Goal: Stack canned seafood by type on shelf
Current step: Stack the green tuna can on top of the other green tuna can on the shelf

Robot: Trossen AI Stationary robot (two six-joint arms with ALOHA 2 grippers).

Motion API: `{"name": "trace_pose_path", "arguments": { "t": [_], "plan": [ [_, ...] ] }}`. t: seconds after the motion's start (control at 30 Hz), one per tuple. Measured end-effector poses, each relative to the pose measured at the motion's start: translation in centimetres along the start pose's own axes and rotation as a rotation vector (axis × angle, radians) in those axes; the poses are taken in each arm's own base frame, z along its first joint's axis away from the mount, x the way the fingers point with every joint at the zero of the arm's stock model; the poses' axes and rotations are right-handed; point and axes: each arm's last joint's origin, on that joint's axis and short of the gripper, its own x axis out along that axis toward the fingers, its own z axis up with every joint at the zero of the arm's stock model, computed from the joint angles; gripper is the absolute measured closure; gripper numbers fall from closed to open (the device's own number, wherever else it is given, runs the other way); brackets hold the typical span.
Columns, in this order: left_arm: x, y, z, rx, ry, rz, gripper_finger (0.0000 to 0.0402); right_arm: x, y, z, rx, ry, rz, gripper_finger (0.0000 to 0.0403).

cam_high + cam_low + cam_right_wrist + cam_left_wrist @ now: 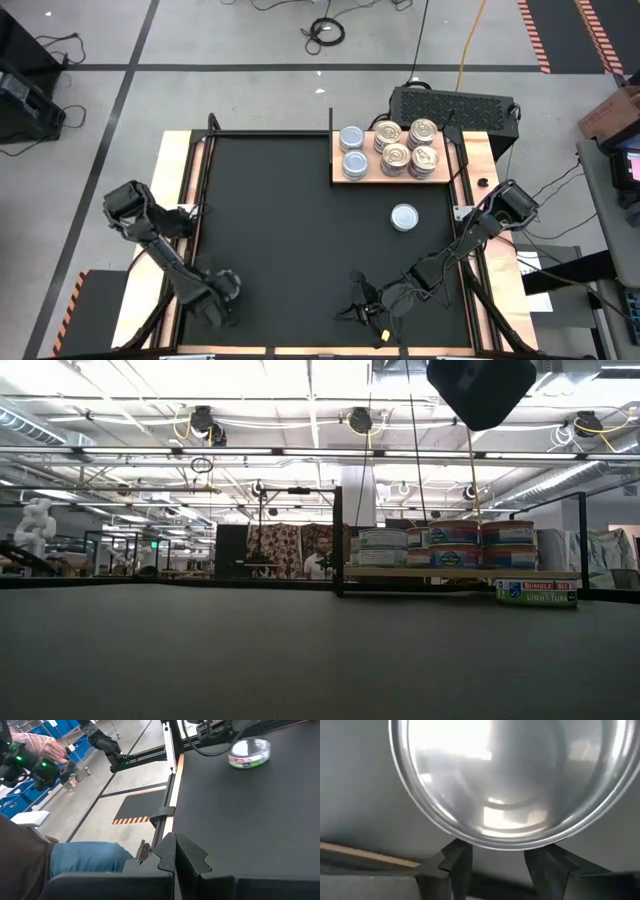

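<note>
Your left pincer [215, 295] crouches low at the table's near corner, fingers parted. Only its wrist view shows a silvery tin [515, 780] just beyond them. Right pincer [362, 305] closed, empty. Shelf [370, 178] far right.

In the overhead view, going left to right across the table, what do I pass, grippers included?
Left gripper at the near-left corner → right gripper near the front edge → silver-topped tins on the shelf → loose tin on the black mat → gold-topped tins on the shelf.
</note>
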Motion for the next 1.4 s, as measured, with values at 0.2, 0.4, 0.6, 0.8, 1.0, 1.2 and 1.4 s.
{"name": "trace_pose_path", "arguments": {
  "t": [0.2,0.4,0.6,0.8,1.0,1.2,1.4],
  "plan": [
    [-0.6,2.5,3.6,0.069,-0.060,0.025,0.0229,0.0,0.0,-0.1,-0.007,0.012,-0.006,0.0403],
    [-1.1,6.2,7.1,0.119,-0.121,0.101,0.0229,0.0,-0.3,-0.5,-0.033,0.048,-0.029,0.0403],
    [-1.4,10.2,10.4,0.144,-0.167,0.110,0.0229,-0.1,-0.6,-1.0,-0.061,0.101,-0.061,0.0403],
    [-3.5,12.4,13.3,0.148,-0.273,-0.012,0.0229,-0.1,-0.7,-1.1,-0.072,0.117,-0.071,0.0403],
    [-5.7,13.3,12.0,0.137,-0.079,0.031,0.0229,-0.2,-0.9,-1.4,-0.095,0.147,-0.083,0.0403],
    [-4.5,11.0,10.0,0.127,0.048,-0.071,0.0229,-0.3,-0.9,-1.7,-0.078,0.208,-0.057,0.0403],
    [-3.8,7.8,10.2,0.176,-0.102,-0.170,0.0229,-0.7,-0.7,-1.5,-0.078,0.231,-0.015,0.0403]
  ]
}}
